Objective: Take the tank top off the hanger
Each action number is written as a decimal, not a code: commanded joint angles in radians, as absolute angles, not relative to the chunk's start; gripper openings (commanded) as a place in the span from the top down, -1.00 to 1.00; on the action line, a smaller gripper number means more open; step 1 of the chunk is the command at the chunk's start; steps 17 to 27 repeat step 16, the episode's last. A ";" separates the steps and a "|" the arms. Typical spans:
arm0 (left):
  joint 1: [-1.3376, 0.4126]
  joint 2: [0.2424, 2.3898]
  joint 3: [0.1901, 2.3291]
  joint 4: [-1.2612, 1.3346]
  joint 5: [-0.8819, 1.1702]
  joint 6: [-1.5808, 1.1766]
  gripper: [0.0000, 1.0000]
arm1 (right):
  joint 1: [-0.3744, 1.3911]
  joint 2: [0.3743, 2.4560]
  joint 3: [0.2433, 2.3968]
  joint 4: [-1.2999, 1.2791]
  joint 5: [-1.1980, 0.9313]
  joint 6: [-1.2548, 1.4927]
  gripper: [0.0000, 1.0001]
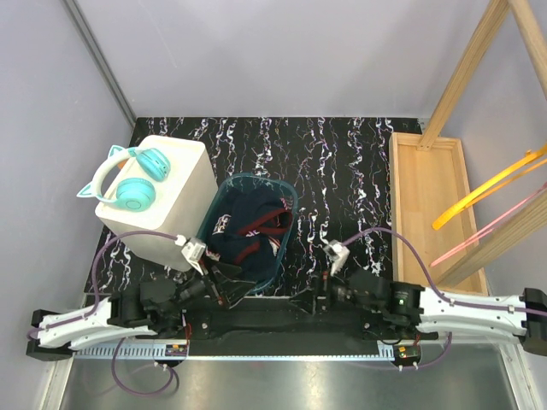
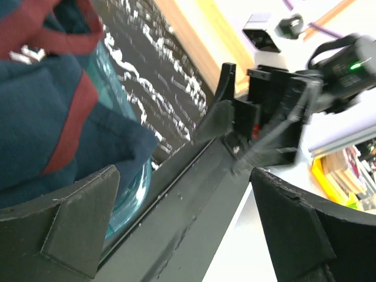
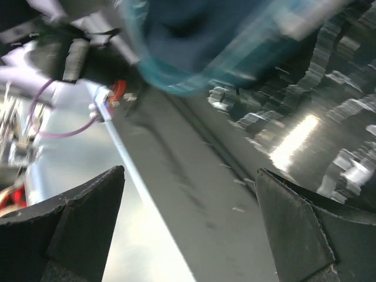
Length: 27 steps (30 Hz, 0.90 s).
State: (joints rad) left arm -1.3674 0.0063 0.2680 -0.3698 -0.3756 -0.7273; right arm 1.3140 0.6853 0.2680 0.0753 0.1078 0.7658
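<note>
Left gripper (image 2: pixel 182 235) and right gripper (image 3: pixel 188 229) are seen spread wide, nothing held in either. The tank top (image 1: pixel 248 224), navy with red trim, is found bunched inside the teal basket (image 1: pixel 293 205), just beyond the left gripper. The right wrist view is blurred; the garment's underside is hidden by the basket.

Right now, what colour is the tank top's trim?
Dark red trim, best in left wrist view.

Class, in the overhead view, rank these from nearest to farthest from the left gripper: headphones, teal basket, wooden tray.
1. Teal basket, right beside the left gripper.
2. Headphones, back left on the white box.
3. Wooden tray, far right.
</note>
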 commanded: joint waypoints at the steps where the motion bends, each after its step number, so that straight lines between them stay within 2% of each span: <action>1: -1.370 -0.156 0.220 -0.315 -0.336 -0.758 -0.98 | 1.321 0.442 0.063 0.264 0.316 0.897 -0.99; 3: -1.368 -0.158 0.200 -0.281 -0.327 -0.768 -0.98 | 1.321 0.261 0.010 0.185 0.385 0.923 -0.99; 6: -1.368 -0.158 0.152 -0.229 -0.316 -0.785 -0.98 | 1.321 0.022 0.000 -0.083 0.506 1.011 -0.99; 9: -1.368 -0.158 0.092 -0.163 -0.305 -0.810 -0.98 | 1.321 0.116 0.040 -0.173 0.551 1.087 -0.99; 13: -1.368 -0.158 -0.036 -0.034 -0.284 -0.854 -0.98 | 1.321 0.234 0.014 -0.082 0.529 1.103 -0.99; 16: -1.368 -0.156 -0.136 0.128 -0.246 -0.910 -0.98 | 1.321 0.204 0.000 -0.011 0.470 1.085 -0.99; 27: -1.368 -0.156 -0.136 0.128 -0.246 -0.910 -0.98 | 1.321 0.204 0.000 -0.011 0.470 1.085 -0.99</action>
